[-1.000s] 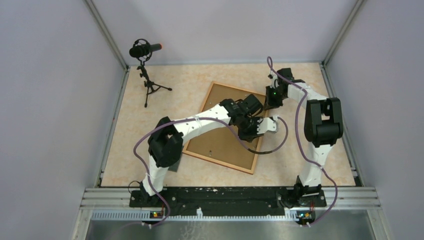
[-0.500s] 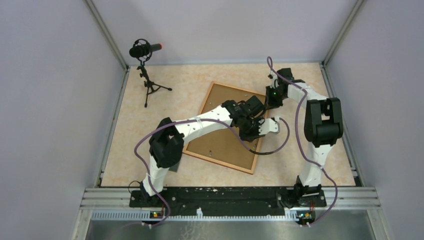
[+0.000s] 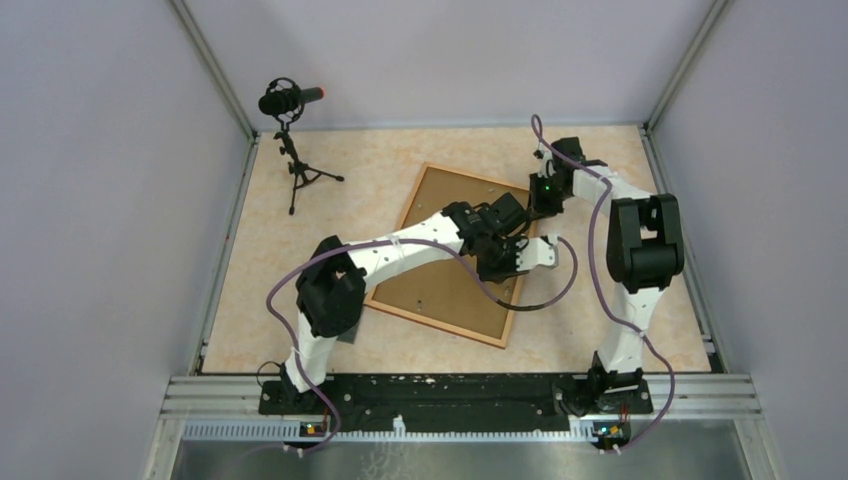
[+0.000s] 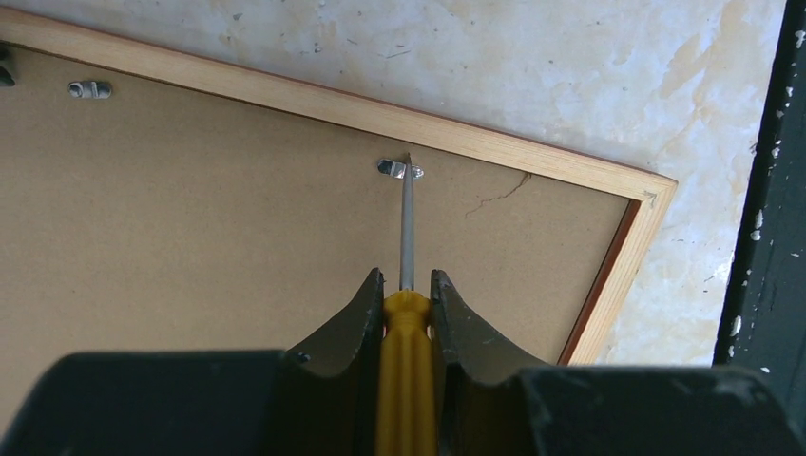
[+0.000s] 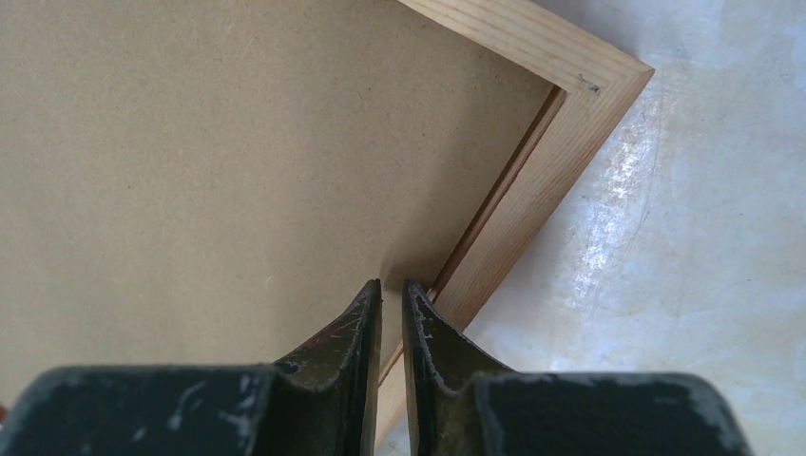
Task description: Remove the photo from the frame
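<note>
The frame (image 3: 440, 290) lies face down on the table, with its brown fibreboard back up and its wooden border (image 4: 532, 157) around it. The photo is hidden under the back. My left gripper (image 4: 407, 280) is shut on a yellow-handled screwdriver (image 4: 407, 370) over the frame's right side (image 3: 508, 264). The screwdriver's metal tip touches a small metal clip (image 4: 400, 170) next to the border. My right gripper (image 5: 392, 285) is shut with nothing in it. Its fingertips rest on the back just inside the border, near the frame's far right corner (image 3: 541, 203).
A second clip (image 4: 90, 89) sits further along the same edge. A short crack (image 4: 499, 193) marks the back near the corner. A microphone on a tripod (image 3: 292, 130) stands at the back left. Purple cables (image 3: 560, 280) loop beside the frame. Walls enclose the table.
Almost nothing differs. The left arm's elbow has drifted slightly to the left, while both grippers stay where they were on the frame.
</note>
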Controlling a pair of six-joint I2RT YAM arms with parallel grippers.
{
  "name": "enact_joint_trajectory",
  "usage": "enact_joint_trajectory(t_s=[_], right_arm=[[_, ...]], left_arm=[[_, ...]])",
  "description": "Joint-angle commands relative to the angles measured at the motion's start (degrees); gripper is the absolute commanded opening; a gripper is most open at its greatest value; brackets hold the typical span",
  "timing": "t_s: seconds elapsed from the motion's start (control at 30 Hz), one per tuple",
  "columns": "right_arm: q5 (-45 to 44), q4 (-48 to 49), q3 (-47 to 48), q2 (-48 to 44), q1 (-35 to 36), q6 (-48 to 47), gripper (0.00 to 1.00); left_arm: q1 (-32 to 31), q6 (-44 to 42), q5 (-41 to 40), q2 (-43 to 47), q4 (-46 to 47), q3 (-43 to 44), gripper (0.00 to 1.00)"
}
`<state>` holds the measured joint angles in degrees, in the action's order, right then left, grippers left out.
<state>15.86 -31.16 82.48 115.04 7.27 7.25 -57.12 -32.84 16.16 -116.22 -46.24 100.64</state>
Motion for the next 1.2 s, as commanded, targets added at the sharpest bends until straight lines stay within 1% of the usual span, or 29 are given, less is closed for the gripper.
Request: enact_joint_trajectory(t_s=[0.0,0.23,0.47,0.53,0.67,0.77,0.93,1.07,1.17], right_arm=[[-1.9,-0.6,0.0,0.7,0.1,-0.7,0.14],[-1.9,-0.7,0.1,0.7,0.1,-0.7,0.14],[-1.6,-0.9,0.3,0.7,0.2,-1.0,0.14],[-1.6,-0.9,0.3,0.5,0.1,-1.1,0.14],[-1.6,-1.1,0.2,0.3,0.1,-1.3,0.14],[-1.6,-1.0,-0.1,-0.1,0.0,-1.4,0.14],[-0.5,-1.2,0.3,-0.2,-0.1,-1.4,0.14],[0.9,-1.0,0.8,-1.2,-0.4,-1.0,0.14],[1.0,-0.8,1.2,-1.6,-0.9,-0.7,0.14]], left_arm=[[1.1,-0.7,-8.1,3.0,-1.9,-2.0,0.00],[1.4,-1.6,-9.0,4.8,-2.7,-2.7,0.00],[1.4,-1.3,-9.9,4.1,-3.5,1.1,0.00],[1.5,-1.1,-11.2,3.7,-3.5,2.0,0.00],[1.7,1.6,-17.8,2.3,-3.0,4.1,0.00],[1.8,2.4,-18.9,1.8,-3.9,5.3,0.00],[1.8,2.8,-16.6,2.9,-2.2,6.0,0.00],[2.0,4.4,-11.4,1.7,-0.5,9.9,0.00],[1.9,6.8,-11.8,0.7,5.2,10.6,0.00]])
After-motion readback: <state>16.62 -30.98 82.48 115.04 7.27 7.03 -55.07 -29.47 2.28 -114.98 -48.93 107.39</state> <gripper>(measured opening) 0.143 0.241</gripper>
